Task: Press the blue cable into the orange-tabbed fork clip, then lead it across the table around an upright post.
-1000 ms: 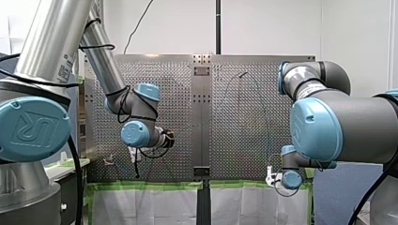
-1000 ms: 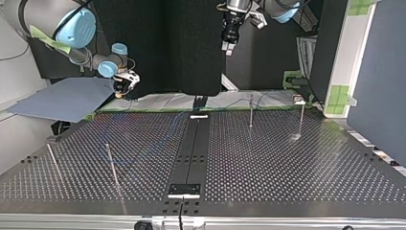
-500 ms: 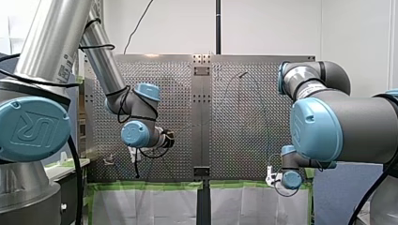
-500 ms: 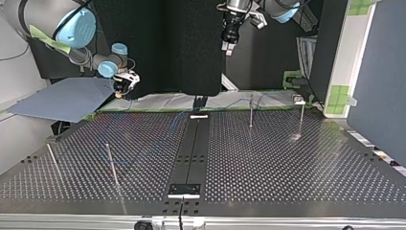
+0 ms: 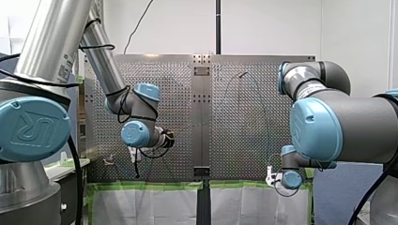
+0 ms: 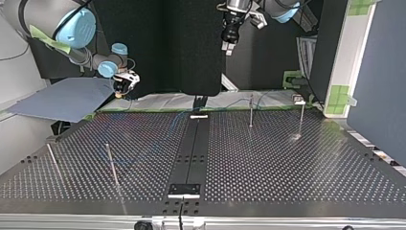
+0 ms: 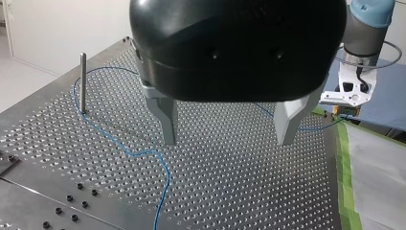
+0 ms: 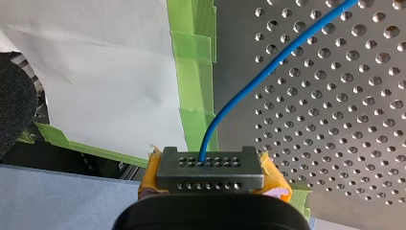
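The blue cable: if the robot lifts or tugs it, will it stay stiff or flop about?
Probably floppy: the blue cable lies in loose wavy curves on the table. It looks thin, so likely light. Where my right gripper pinches it, it arcs away smoothly, suggesting some springiness rather than limp string.

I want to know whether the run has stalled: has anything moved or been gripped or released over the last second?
Nothing visibly changed. My left tool hangs open as before, my right tool stays shut on the blue cable, and both arms hold the same pose.
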